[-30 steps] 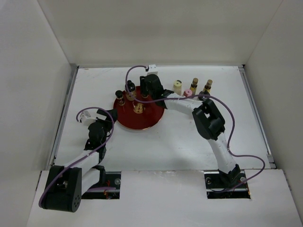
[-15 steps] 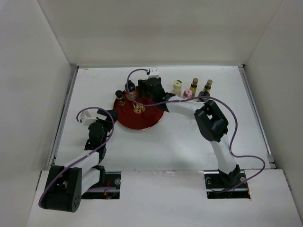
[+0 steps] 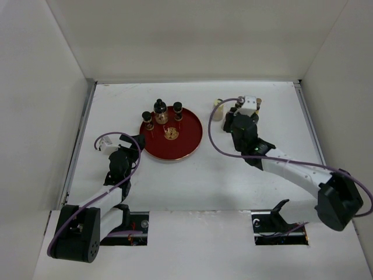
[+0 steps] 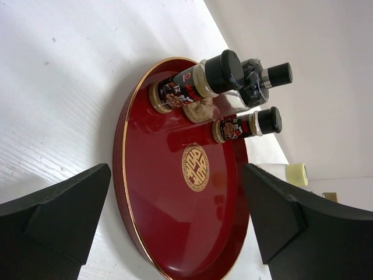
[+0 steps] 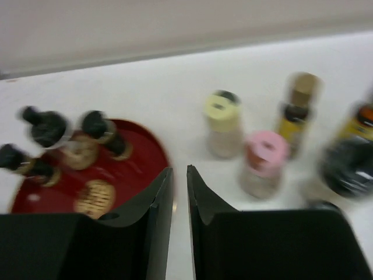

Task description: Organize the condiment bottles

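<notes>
The round red tray [image 3: 175, 146] holds three dark black-capped bottles [image 3: 159, 111] at its far edge; they also show in the left wrist view [image 4: 198, 81]. My left gripper [image 3: 133, 143] is open and empty, its jaws wide apart at the tray's left rim [image 4: 125, 175]. My right gripper [image 3: 235, 118] is shut and empty, hovering right of the tray in front of the loose bottles. The blurred right wrist view shows its gripper [image 5: 179, 175] before a cream-capped bottle [image 5: 223, 122], a pink-capped one [image 5: 265, 163], an amber gold-capped one [image 5: 297, 111] and a dark-capped one [image 5: 347, 169].
The cream-capped bottle [image 3: 218, 109] stands on the table left of the right wrist; that wrist hides the other loose bottles from above. White walls enclose the table on three sides. The right arm's purple cable [image 3: 213, 143] loops over the table beside the tray.
My right arm has swung from the tray's far edge to the right, over the loose bottles. The three bottles on the tray now show uncovered. The left arm has not moved.
</notes>
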